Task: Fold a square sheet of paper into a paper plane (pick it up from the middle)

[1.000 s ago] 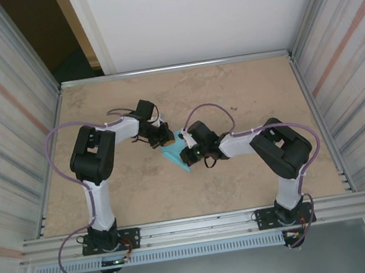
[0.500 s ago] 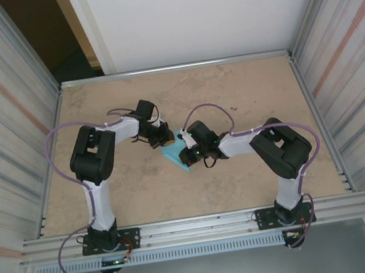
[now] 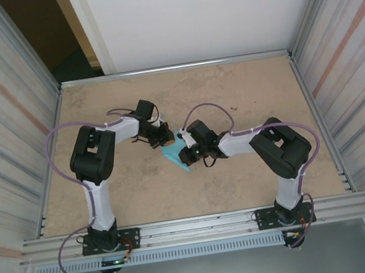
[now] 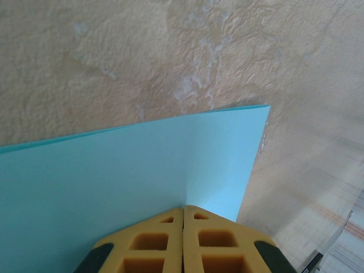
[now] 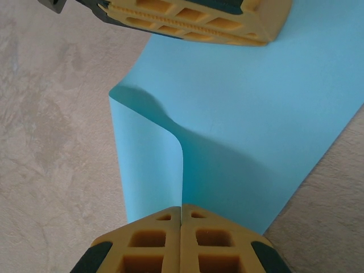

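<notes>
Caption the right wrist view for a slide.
The right gripper pinches the near edge of the light-blue square sheet of paper, buckling it upward, while the left gripper rests on the sheet.

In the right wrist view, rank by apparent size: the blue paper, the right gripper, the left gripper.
1. The square sheet of paper, clearly largest.
2. The right gripper and left gripper look about alike; the right is nearer the camera, so unranked.
</notes>
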Robot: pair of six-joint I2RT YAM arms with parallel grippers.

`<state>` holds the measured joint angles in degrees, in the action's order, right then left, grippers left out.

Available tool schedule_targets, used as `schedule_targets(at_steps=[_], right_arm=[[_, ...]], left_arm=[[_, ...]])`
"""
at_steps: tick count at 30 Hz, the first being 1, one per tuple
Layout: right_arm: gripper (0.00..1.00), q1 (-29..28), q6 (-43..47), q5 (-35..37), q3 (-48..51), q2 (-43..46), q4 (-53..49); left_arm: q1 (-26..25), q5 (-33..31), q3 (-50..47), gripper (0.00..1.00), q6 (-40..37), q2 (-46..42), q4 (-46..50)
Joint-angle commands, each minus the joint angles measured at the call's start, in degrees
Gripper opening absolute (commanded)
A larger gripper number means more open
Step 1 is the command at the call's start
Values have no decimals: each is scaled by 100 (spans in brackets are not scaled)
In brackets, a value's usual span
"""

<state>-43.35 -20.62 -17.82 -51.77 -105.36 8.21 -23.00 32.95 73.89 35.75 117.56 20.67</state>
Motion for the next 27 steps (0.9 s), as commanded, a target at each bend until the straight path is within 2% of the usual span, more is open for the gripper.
schedule_targets(at_steps=[1,20,27], right_arm=[[2,70,-89,12,-123,-111,-143],[2,70,-91,-38,-178,-260,-278],[2,65,-82,16,-222,-315,-472]], left_arm=[[-106,-290,-173,7,-77,373,333],[-90,-223,-97,7,-47,285,358],[329,-159,-100,15,162,-733,297]])
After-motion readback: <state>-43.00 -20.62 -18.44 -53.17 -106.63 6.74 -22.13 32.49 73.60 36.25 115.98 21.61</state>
